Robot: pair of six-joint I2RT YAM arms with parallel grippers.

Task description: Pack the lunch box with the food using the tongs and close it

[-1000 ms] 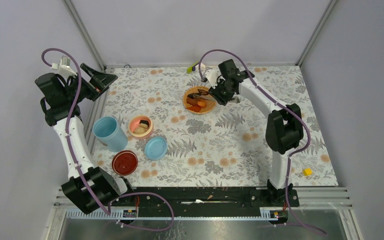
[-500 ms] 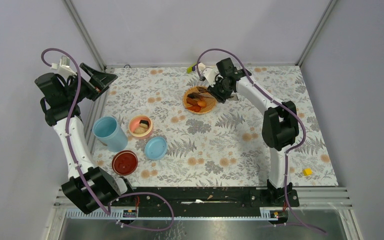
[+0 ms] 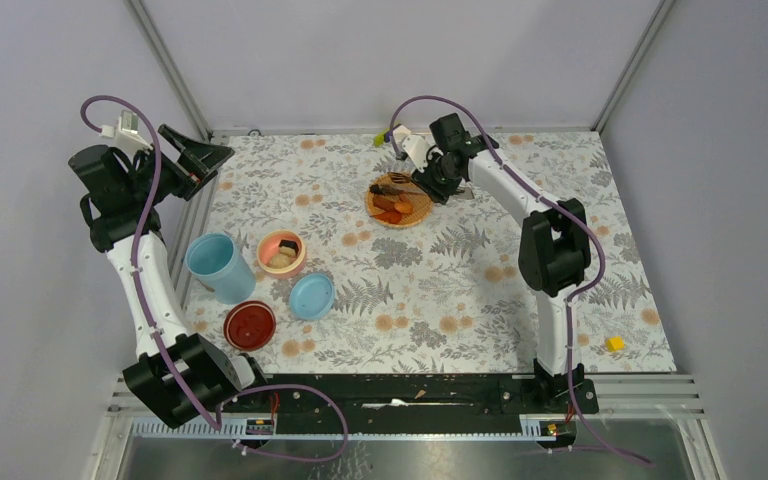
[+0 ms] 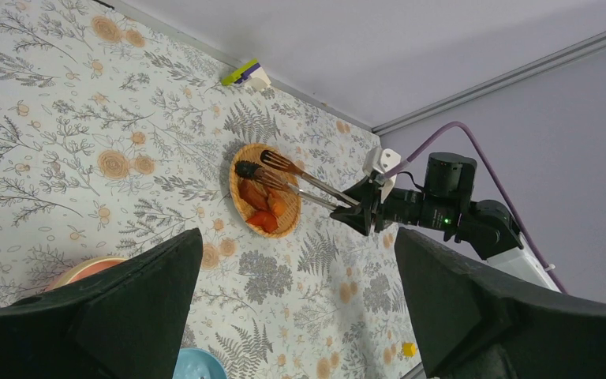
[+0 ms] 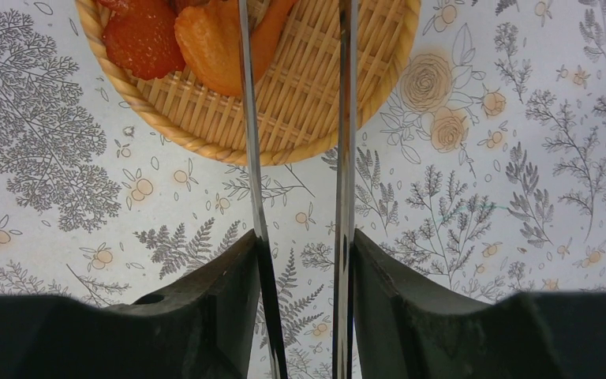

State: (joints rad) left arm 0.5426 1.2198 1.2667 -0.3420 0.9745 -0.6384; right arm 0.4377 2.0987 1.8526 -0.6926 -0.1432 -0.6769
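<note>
The tongs (image 5: 250, 142) are pinched between my right gripper's (image 5: 304, 245) fingers, their two silver arms apart and reaching over the orange woven plate (image 5: 316, 79). Orange and red food pieces (image 5: 213, 39) lie on that plate. From above, the right gripper (image 3: 430, 178) hangs just right of the plate (image 3: 398, 205). The light blue lunch box tub (image 3: 218, 265) stands at the left, next to the pink-orange inner bowl (image 3: 282, 252), which holds a few pieces. The light blue lid (image 3: 311, 296) lies nearby. My left gripper (image 3: 195, 155) is raised at the far left, open and empty.
A red round lid (image 3: 249, 324) lies in front of the tub. A small yellow block (image 3: 615, 343) sits near the right front. A green and purple item (image 3: 384, 136) rests by the back edge. Metal frame rails border the floral tabletop.
My right arm has shifted slightly back and left, carrying the tongs a little further across the plate. The left arm has stayed put.
</note>
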